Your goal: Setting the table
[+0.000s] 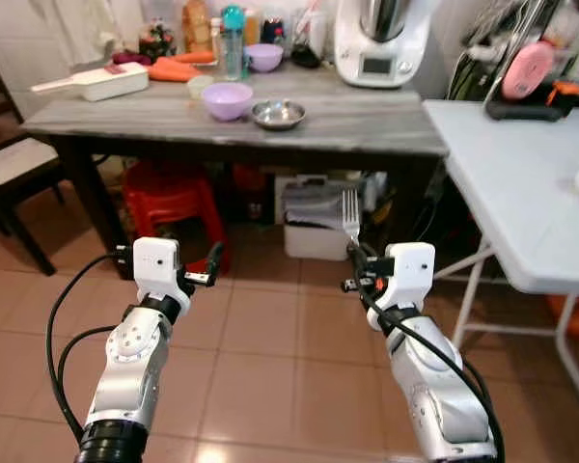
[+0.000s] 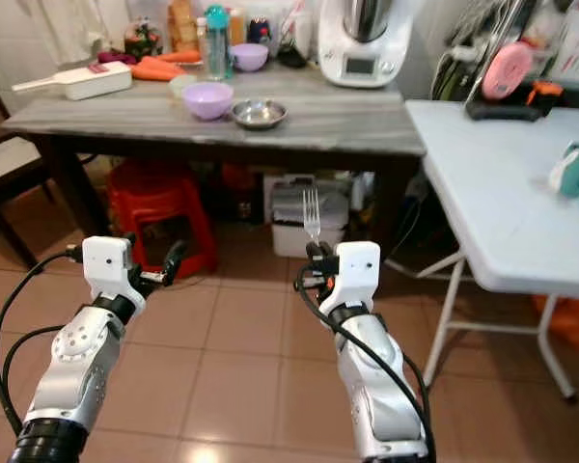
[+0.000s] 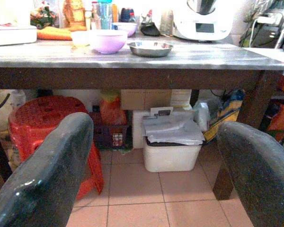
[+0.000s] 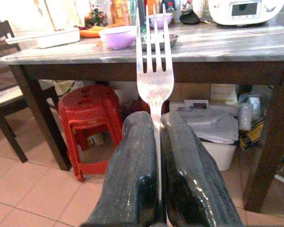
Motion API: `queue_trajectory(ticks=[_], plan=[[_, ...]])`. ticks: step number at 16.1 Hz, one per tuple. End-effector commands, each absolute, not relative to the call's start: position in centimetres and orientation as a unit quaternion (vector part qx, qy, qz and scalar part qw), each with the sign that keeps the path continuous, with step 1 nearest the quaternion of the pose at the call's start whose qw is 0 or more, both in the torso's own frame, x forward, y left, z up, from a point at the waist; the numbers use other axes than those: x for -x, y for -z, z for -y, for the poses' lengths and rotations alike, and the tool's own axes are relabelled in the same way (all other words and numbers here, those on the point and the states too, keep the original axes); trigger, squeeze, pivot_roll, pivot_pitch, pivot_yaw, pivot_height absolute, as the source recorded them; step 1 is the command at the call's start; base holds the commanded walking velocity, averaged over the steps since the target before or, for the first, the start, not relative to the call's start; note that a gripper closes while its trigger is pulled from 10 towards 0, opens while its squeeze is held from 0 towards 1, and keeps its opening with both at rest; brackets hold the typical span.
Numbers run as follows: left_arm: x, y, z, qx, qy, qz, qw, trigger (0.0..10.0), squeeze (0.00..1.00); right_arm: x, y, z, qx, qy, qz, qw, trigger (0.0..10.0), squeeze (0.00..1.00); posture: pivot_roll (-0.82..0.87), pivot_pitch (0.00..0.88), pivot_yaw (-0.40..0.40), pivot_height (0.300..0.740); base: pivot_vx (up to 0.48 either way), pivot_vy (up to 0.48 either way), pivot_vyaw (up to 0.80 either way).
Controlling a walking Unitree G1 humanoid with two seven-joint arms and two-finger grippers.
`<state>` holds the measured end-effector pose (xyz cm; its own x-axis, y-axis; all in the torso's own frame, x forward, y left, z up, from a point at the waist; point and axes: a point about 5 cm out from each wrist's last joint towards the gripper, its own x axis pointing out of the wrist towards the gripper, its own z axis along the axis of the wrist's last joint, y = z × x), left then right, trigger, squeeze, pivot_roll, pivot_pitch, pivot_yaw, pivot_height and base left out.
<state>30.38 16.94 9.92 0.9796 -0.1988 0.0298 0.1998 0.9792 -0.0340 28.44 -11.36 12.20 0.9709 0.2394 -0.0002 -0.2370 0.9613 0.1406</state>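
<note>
My right gripper (image 1: pixel 354 253) is shut on a silver fork (image 1: pixel 350 216), tines pointing up; the fork (image 4: pixel 154 71) stands between the two black fingers (image 4: pixel 132 175). Its position is over the tiled floor, short of the grey wooden table (image 1: pixel 347 121). My left gripper (image 1: pixel 210 265) is open and holds nothing, its fingers (image 3: pixel 47 175) spread wide, also over the floor in front of the table. On the table sit a lilac bowl (image 1: pixel 227 99) and a small steel dish (image 1: pixel 278 114) side by side.
A white folding table (image 1: pixel 521 183) stands on the right. Under the grey table are red stools (image 1: pixel 169 203) and a white bin (image 1: pixel 314 227). A dark chair (image 1: pixel 10 169) is at the left. A white kitchen machine (image 1: pixel 381 43), bottles and carrots crowd the table's back.
</note>
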Motion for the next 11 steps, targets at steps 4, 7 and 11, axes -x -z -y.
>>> queue_trajectory(ticks=[4,7,11], plan=[[-29.4,-9.7,-16.8,0.028,0.116,0.011,0.993,10.0,0.0,-28.0,-12.8,12.9,-0.055,-0.089,0.016,0.994,10.0,0.0,0.01,0.0,-0.001,0.74,0.135,0.0,0.0],[-28.2,-9.1,-17.5,0.032,0.103,0.003,0.994,10.0,0.0,-27.0,-12.8,14.3,-0.022,-0.066,0.028,0.997,10.0,0.0,0.01,0.0,0.0,0.74,0.309,0.0,0.0],[-27.1,-8.5,-17.2,0.035,0.108,-0.01,0.993,10.0,0.0,-25.5,-11.7,15.5,-0.014,-0.043,0.012,0.999,10.0,0.0,0.01,0.0,0.005,0.74,0.332,0.0,0.0]])
